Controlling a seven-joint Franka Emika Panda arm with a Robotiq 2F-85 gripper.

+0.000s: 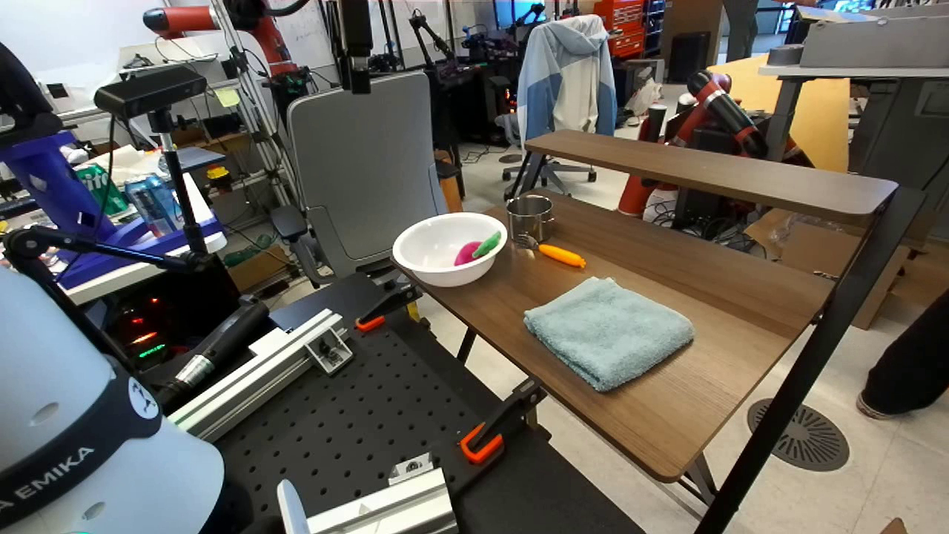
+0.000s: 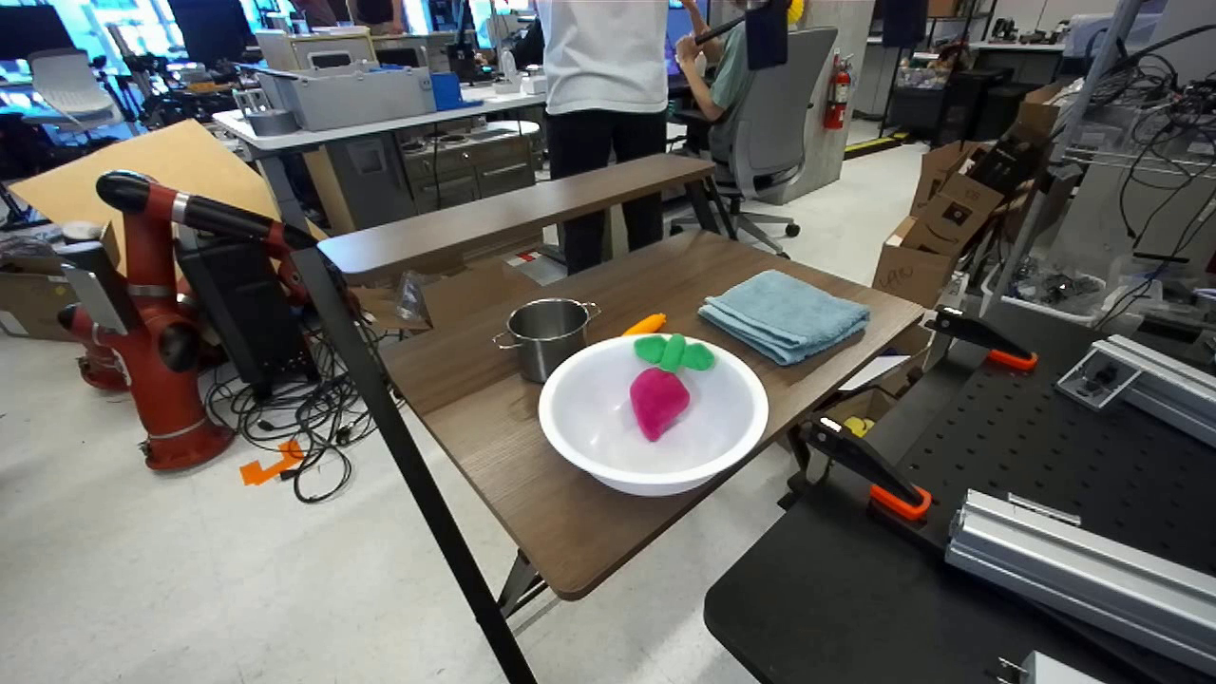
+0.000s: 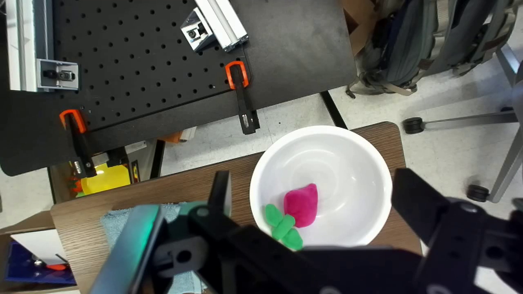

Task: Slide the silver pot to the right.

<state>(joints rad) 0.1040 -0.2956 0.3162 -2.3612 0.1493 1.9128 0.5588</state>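
Fingers (image 3: 414,204): spread wide, pinching nothing.
White bowl (image 3: 347,179): wrist view, beyond the gap between them.
Silver pot (image 2: 548,337): upright on the counter (image 2: 503,446), at the bowl's ten o'clock in an exterior view; touching or apart, cannot tell.
Pot slide: no finger contact; judged not begun, reach and push both left.

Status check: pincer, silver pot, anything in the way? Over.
Pincer open, holding nothing. Silver pot upright on table. White bowl and orange-handled utensil close beside it, possibly obstructing.
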